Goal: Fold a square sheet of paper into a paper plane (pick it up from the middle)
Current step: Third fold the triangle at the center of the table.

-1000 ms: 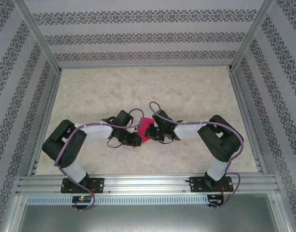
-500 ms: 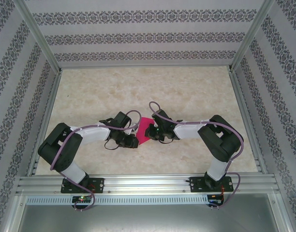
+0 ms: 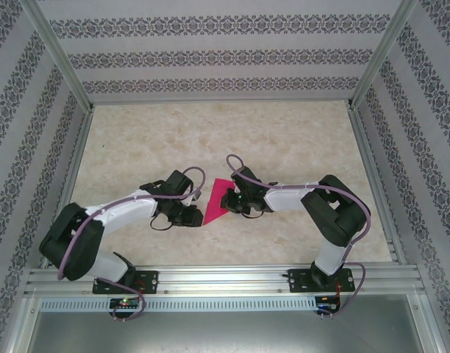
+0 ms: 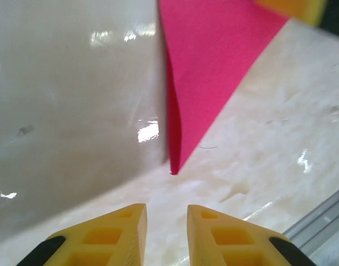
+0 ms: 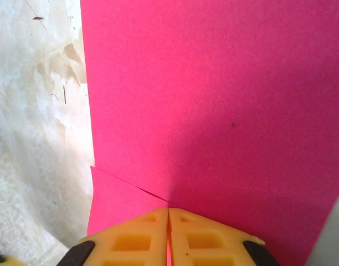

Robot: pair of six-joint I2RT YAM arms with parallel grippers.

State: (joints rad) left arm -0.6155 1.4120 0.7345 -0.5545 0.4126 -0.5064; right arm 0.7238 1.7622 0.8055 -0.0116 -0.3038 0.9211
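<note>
Yellow right fingers (image 5: pixel 131 241) are clenched tight on one edge of the thin magenta-pink square sheet of paper (image 5: pixel 214 100), probably to anchor it while a crease is worked. A small flap shows beside them, so the sheet looks already folded there, though the close view leaves that uncertain. From above, the paper (image 3: pixel 216 200) lies as a narrow triangle on the marbled beige surface (image 3: pixel 284 132), between the two arms. The yellow left fingers (image 4: pixel 103 233) are slightly parted and hold nothing. They sit low over the surface, aimed at the paper's pointed tip (image 4: pixel 175 160) just ahead, where one layer seems lifted. I judge they are lined up to take that corner for the next fold.
</note>
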